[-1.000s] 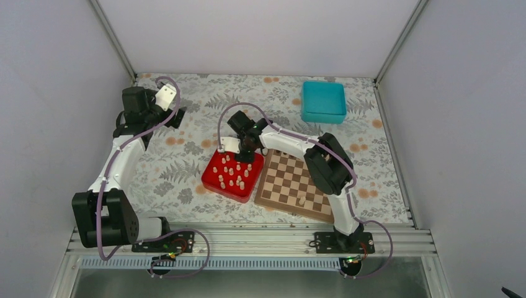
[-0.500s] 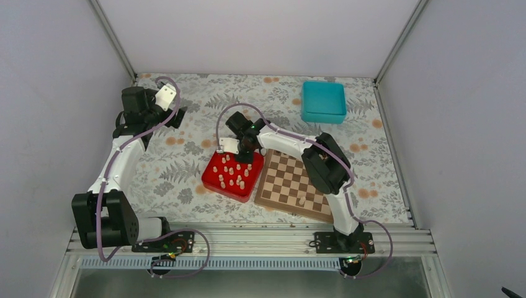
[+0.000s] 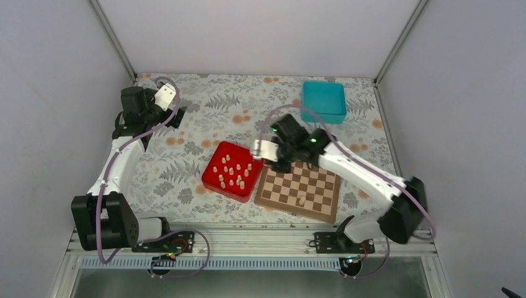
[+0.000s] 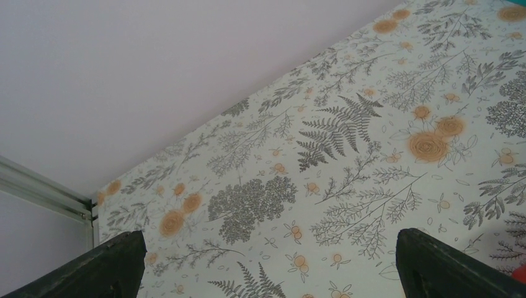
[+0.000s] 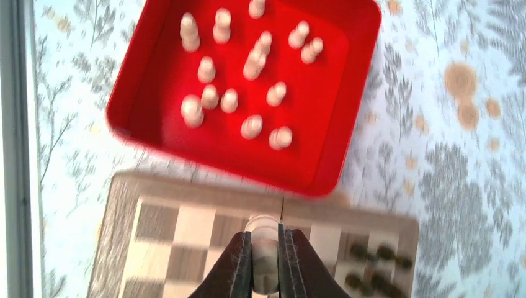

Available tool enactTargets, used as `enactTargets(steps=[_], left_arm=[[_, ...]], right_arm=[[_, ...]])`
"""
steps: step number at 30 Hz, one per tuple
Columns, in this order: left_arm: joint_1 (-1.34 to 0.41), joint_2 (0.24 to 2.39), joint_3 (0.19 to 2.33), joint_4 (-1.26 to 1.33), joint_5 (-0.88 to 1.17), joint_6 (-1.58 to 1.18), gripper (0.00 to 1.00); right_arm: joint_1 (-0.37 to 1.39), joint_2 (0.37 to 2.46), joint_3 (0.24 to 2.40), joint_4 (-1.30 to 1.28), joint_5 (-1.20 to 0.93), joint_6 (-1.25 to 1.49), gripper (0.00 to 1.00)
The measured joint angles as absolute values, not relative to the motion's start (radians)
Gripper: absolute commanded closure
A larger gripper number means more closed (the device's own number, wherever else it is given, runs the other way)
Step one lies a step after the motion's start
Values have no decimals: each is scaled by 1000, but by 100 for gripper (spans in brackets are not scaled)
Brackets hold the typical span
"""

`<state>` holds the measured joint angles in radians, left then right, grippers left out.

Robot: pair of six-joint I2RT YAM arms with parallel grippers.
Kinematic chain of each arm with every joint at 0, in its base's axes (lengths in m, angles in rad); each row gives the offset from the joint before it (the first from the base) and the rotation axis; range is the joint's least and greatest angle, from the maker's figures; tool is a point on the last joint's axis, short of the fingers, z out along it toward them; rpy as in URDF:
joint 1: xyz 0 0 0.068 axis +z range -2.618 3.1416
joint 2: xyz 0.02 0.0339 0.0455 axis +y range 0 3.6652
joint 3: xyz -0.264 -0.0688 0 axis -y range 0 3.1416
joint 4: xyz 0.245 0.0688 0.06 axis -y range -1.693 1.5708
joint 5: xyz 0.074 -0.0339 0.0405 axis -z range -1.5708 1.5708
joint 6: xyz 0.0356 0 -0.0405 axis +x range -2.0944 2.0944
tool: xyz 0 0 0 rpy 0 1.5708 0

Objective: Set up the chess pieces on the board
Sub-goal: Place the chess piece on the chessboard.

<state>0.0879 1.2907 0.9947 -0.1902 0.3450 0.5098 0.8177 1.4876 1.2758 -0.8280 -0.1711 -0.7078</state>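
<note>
The right gripper (image 5: 265, 247) was pinched almost closed on one pale chess piece (image 5: 263, 228), held upright between its fingers over the edge of the board (image 5: 180, 231) nearest the red tray (image 5: 338, 118), where the other chess pieces (image 5: 229, 99) stood. The left gripper (image 4: 273, 267) gaped wide, holding nothing, above the floral tablecloth (image 4: 347, 155), well apart from the board.
</note>
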Motion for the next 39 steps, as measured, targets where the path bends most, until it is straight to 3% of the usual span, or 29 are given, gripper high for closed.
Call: enactTargets(steps=[10, 15, 22, 39], left_arm=[[88, 1289, 991, -188, 310, 513, 0], [88, 1290, 968, -173, 288, 513, 0], [88, 1290, 943, -166, 257, 521, 0], [88, 1294, 943, -151, 229, 539, 0]], right_arm=[[644, 959, 891, -966, -144, -757, 96], [632, 831, 744, -989, -141, -781, 96], [609, 763, 622, -1008, -116, -812, 96], [548, 809, 728, -1167, -95, -1003, 96]])
